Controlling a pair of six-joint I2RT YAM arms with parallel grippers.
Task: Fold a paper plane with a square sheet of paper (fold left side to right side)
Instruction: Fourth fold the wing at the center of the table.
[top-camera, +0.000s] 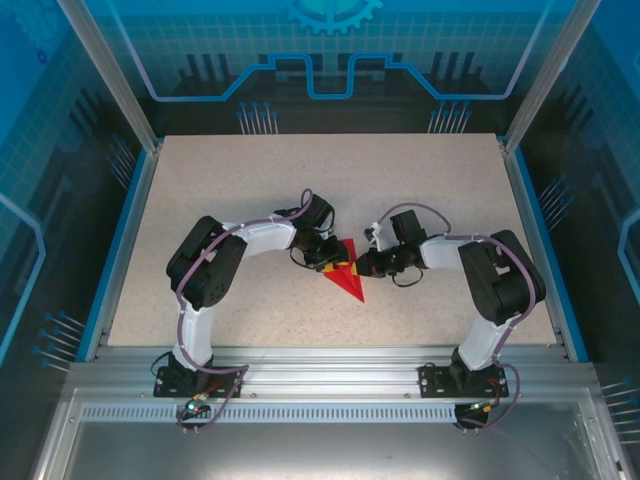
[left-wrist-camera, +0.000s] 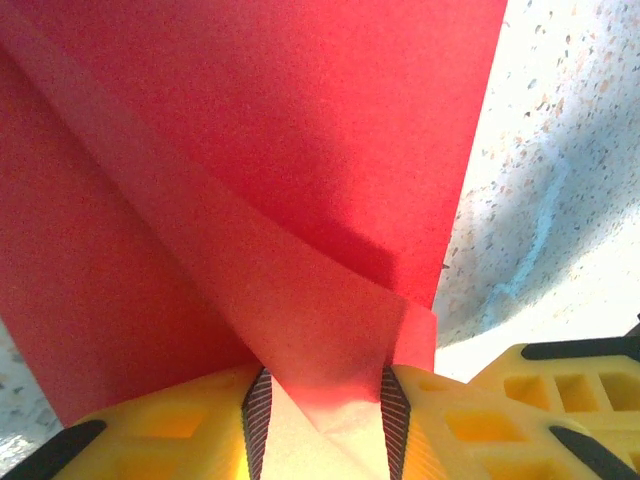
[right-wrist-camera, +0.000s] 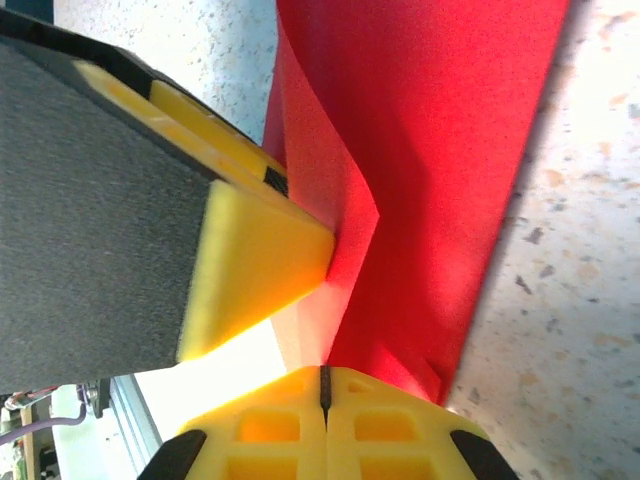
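The red sheet of paper (top-camera: 351, 286) lies mid-table, creased into a pointed shape with its tip toward the near edge. My left gripper (top-camera: 327, 262) is at its left side and my right gripper (top-camera: 360, 266) at its right, nose to nose. In the left wrist view the left gripper (left-wrist-camera: 325, 388) stands open, and a raised flap of the paper (left-wrist-camera: 300, 150) runs between its ribbed pads (left-wrist-camera: 257, 415). In the right wrist view the right gripper (right-wrist-camera: 323, 376) is shut, with the lifted fold of the paper (right-wrist-camera: 430, 150) running into its seam. The left gripper's yellow finger (right-wrist-camera: 255, 260) presses the fold from the left.
The speckled table (top-camera: 250, 180) stretches bare around the paper, with a blue rim and clear enclosure walls on three sides. An aluminium rail (top-camera: 330, 360) carrying both arm bases runs along the near edge. Both elbows rise at the sides.
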